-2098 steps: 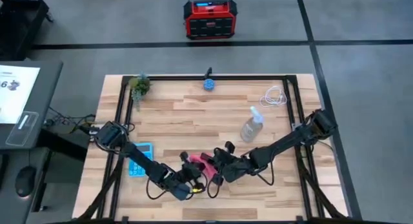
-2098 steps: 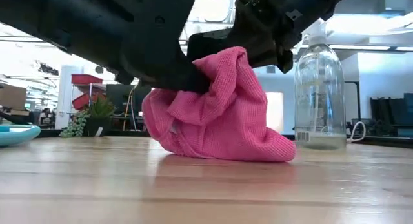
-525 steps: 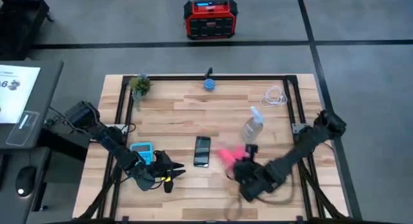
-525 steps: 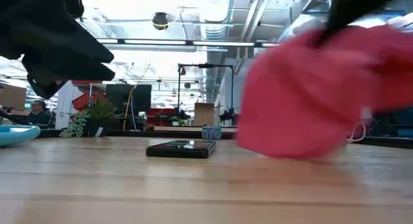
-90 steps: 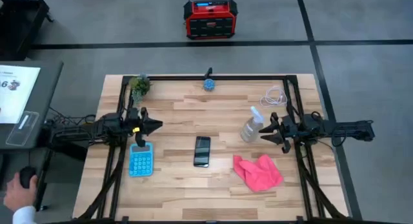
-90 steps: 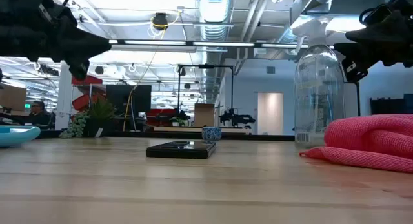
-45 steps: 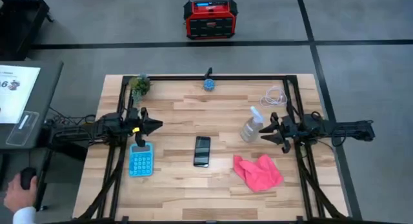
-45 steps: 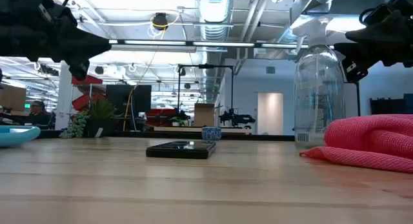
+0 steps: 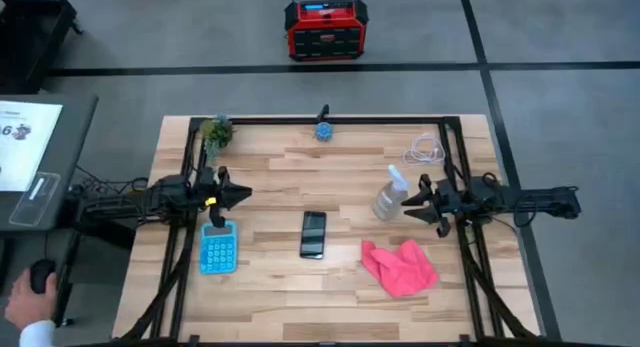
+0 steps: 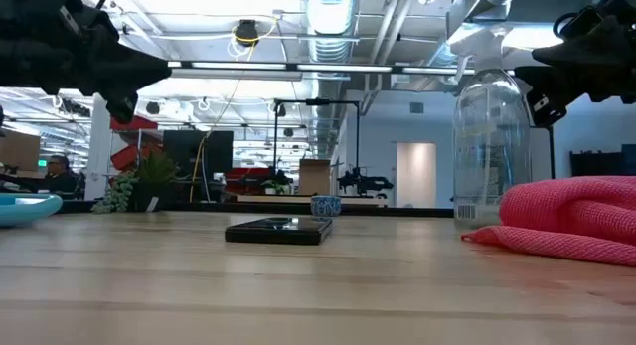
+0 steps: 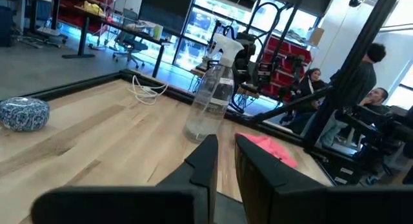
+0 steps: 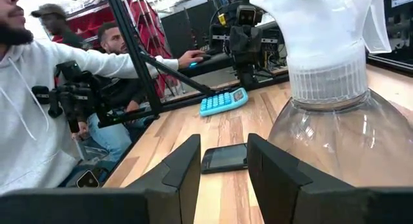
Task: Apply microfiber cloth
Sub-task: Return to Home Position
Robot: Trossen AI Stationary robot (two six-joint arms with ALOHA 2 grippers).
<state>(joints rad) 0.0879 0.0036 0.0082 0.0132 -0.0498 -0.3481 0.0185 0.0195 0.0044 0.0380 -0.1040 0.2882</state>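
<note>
Nobody is on the microfiber cloth (image 9: 400, 266) right now; it lies in a crumpled heap on the table (image 9: 300, 297), near and to the right, well apart from both arms; the black phone (image 9: 313, 234) lies flat at the middle of the table, left of the cloth with bare wood between them; the light blue calculator (image 9: 218, 249) sits further left. The left gripper (image 9: 243, 194) hangs at the left edge, pointing inward, just on the far side of the calculator; its wrist view shows its fingers drawn nearly together with only a thin slit between them, and nothing in it. Over on the right edge, the right gripper (image 9: 411, 201) points inward too, its fingers a little apart and empty; the spray bottle (image 9: 390, 197) stands just beside them and fills much of that wrist view, though whether they touch cannot be told. Judging by the loose cloth and the two arms lined up low along opposite edges, the wiping looks finished and the step in hand is the arms parking at rest. The next move seems to call for very little; each arm only needs to settle in place; the right one would have to mind that bottle, since a nudge from so close could tip it.
</note>
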